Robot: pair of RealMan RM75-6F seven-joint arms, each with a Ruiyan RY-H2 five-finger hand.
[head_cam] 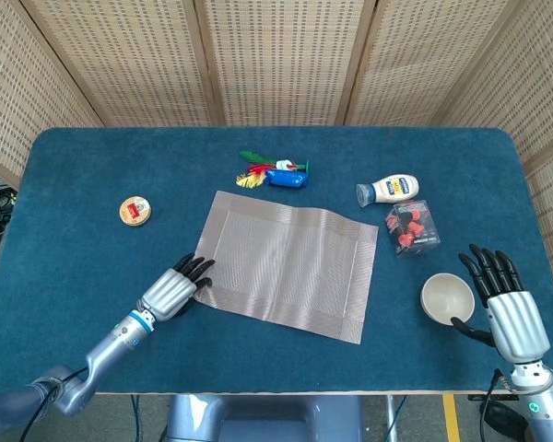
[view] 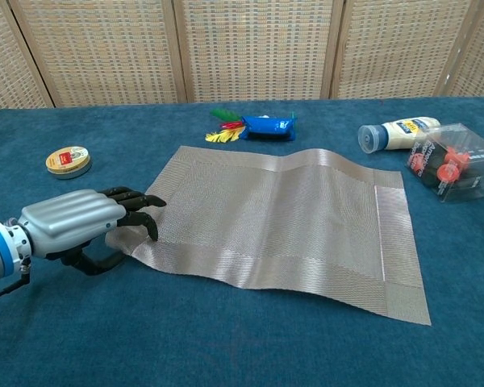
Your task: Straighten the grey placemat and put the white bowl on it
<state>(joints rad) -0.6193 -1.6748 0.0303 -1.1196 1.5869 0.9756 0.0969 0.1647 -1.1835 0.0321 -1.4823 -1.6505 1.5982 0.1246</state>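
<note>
Chest view showed the left hand [view: 81, 222] at the near left corner of the grey placemat [view: 282, 222], its dark fingers [view: 137, 211] laid on the mat's edge and the thumb apparently tucked beneath, so the corner seemed to be pinched, though the contact itself was shadowed. The mat lay skewed on the blue table [head_cam: 74, 184], with a ripple raised along its far edge. For the step in hand, the corner would best be drawn slowly and kept low, so that the weave slid flat rather than buckled, until its edges ran parallel with the table's. The right hand [head_cam: 507, 304] was seen only from the head camera, fingers spread and empty, just beside the white bowl [head_cam: 447, 296], which stood well apart from the mat near the right edge. Whether its thumb touched the bowl could not be told; its forearm was cut off by the frame.
</note>
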